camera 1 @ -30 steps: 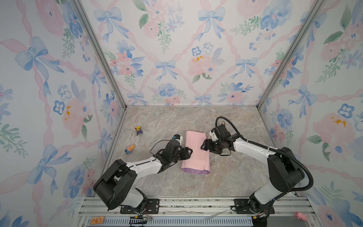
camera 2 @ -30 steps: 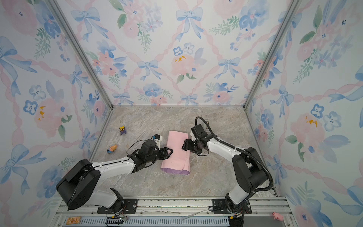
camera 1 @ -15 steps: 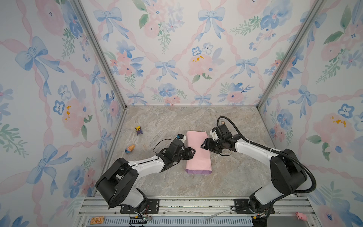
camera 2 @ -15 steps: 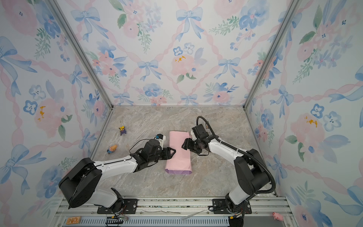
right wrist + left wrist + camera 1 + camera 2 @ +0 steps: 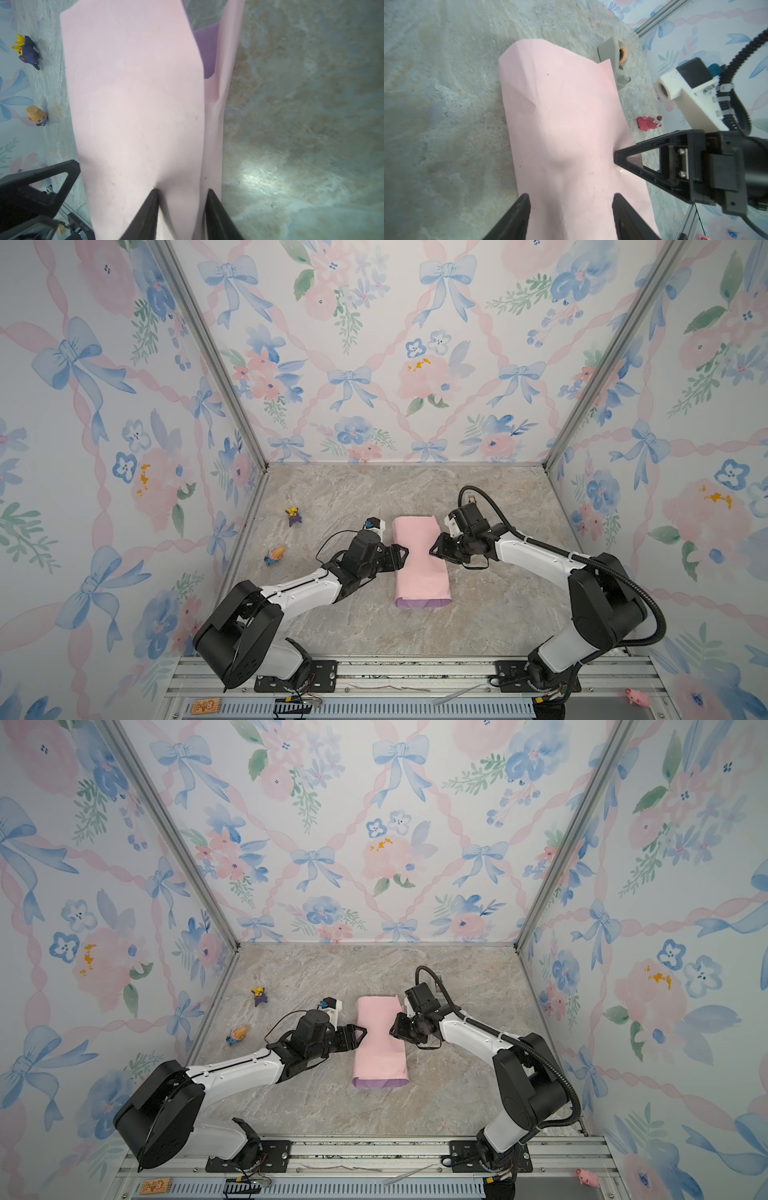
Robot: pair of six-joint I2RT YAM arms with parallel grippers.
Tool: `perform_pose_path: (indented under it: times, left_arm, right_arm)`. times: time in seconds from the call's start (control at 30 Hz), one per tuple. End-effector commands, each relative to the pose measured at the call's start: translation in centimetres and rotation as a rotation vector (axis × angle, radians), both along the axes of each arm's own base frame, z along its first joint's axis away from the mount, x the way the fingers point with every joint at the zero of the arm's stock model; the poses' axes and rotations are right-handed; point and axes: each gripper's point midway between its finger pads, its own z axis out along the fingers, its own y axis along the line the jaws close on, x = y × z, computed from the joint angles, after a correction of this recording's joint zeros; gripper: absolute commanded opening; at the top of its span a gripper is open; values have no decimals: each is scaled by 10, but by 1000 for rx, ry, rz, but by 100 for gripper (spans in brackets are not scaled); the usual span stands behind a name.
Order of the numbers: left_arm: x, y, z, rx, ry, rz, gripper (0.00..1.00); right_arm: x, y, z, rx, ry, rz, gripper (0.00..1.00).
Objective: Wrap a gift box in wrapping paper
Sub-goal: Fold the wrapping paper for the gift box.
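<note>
**Two hands meet at the pink paper**

The table (image 5: 478,506) looks like grey stone. Walls (image 5: 374,344) with blue bows and pink flowers stand on three sides of it. The wrapping paper (image 5: 419,560) lies in the middle of the table, folded long with the pink side out. A purple strip (image 5: 422,603) shows at its near end. A purple toy (image 5: 294,515) and an orange toy (image 5: 275,554) sit near the left wall.

The gift box does not show in any view. The paper humps up between the hands. A grey tape holder (image 5: 612,54) peeks out beside the paper's far corner in the left wrist view.

Both arms reach low from the near rail (image 5: 415,668). The left hand (image 5: 402,558) is at the paper's left edge, its fingers (image 5: 521,212) spread wide over the paper. The right hand (image 5: 434,549) is at the right edge. Its fingers (image 5: 149,209) stand partway apart with a fold of paper between them, and one tip dents the paper. It is not clear whether they squeeze it.
</note>
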Motion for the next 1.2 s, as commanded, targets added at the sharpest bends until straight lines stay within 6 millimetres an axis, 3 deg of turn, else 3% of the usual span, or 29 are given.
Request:
perform_pose_path:
  times: [0.0, 0.1, 0.23, 0.43, 0.6, 0.83, 1.0, 1.17]
  left_arm:
    - [-6, -6, -19, 4, 65, -31, 62]
    - [-6, -5, -31, 26, 88, -23, 54]
    - [-7, 1, -38, 53, 88, -9, 47]
    - [-7, 1, -39, 60, 81, -19, 47]
    - [-7, -3, -38, 61, 75, -40, 47]
    - [-1, -4, -24, 46, 40, -40, 56]
    - [4, 0, -14, 26, 29, -22, 65]
    - [2, 6, -23, 46, 44, -12, 62]
  right_arm:
    - [-11, 0, -12, -17, 40, -6, 39]
    - [-11, -1, -9, -17, 34, -4, 45]
    - [-11, -14, 6, -17, 21, -1, 72]
    - [-26, -18, 6, 25, 104, 46, 78]
    - [-21, -7, -3, 60, 116, 69, 75]
    - [-20, -3, -11, 76, 124, 40, 43]
    - [-19, -7, -14, 63, 111, -23, 39]
    - [-17, 3, -13, 93, 91, -52, 37]
